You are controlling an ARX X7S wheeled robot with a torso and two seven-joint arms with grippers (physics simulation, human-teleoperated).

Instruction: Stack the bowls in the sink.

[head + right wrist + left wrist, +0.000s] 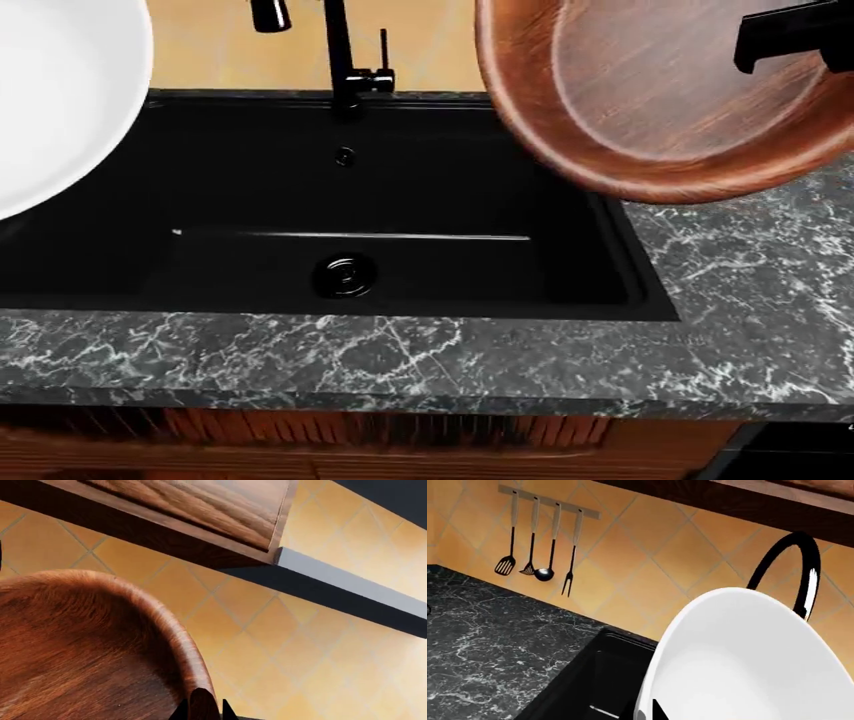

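Above the sink (80, 280), end effectors pinch both bowls' rims.

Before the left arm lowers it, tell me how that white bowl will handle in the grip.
The white bowl looks rigid and glossy, so it is probably slippery at the rim, where the left gripper pinches it. It is wide and held by one edge, so it may tilt or swing. It looks ceramic-like, so a drop into the sink could chip it.
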